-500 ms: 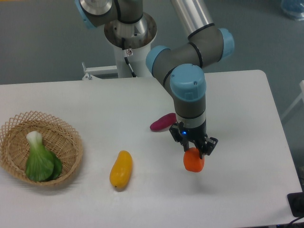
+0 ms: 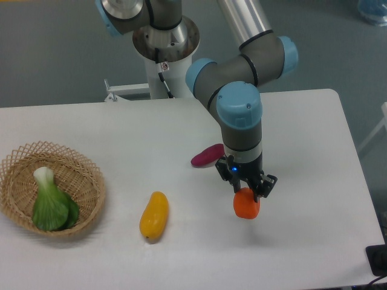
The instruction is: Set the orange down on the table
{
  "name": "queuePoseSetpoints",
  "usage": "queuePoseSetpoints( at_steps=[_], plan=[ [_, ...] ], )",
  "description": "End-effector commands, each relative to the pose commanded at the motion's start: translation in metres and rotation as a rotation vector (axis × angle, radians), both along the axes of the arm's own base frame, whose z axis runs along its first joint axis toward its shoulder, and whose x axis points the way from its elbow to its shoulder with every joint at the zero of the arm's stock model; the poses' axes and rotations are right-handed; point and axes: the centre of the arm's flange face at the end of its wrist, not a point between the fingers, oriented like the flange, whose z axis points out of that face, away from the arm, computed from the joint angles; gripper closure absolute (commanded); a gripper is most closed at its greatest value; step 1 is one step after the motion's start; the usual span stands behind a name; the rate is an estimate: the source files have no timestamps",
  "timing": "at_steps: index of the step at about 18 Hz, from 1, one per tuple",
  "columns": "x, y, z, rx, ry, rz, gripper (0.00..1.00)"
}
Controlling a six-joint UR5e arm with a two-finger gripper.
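Observation:
The orange [image 2: 247,204] is a small round red-orange fruit at the right of centre of the white table [image 2: 302,151]. My gripper [image 2: 248,192] points straight down over it, and its black fingers clasp the top of the orange. The orange hangs above the tabletop, but I cannot tell how far above it. The upper part of the fruit is hidden by the fingers.
A purple oblong vegetable [image 2: 207,155] lies just behind and left of the gripper. A yellow-orange mango-shaped fruit [image 2: 154,215] lies at front centre. A wicker basket [image 2: 51,186] with a green leafy vegetable [image 2: 51,201] stands at the left edge.

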Motion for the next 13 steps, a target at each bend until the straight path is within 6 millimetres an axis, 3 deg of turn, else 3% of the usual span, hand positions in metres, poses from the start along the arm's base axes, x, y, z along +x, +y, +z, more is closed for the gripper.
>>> queuePoseSetpoints(
  at_steps=[8,13],
  plan=[
    [0.0,0.001,0.002,0.021,-0.011,0.03,0.5],
    [0.005,-0.003,-0.011,0.005,-0.023,0.041,0.5]
  ],
)
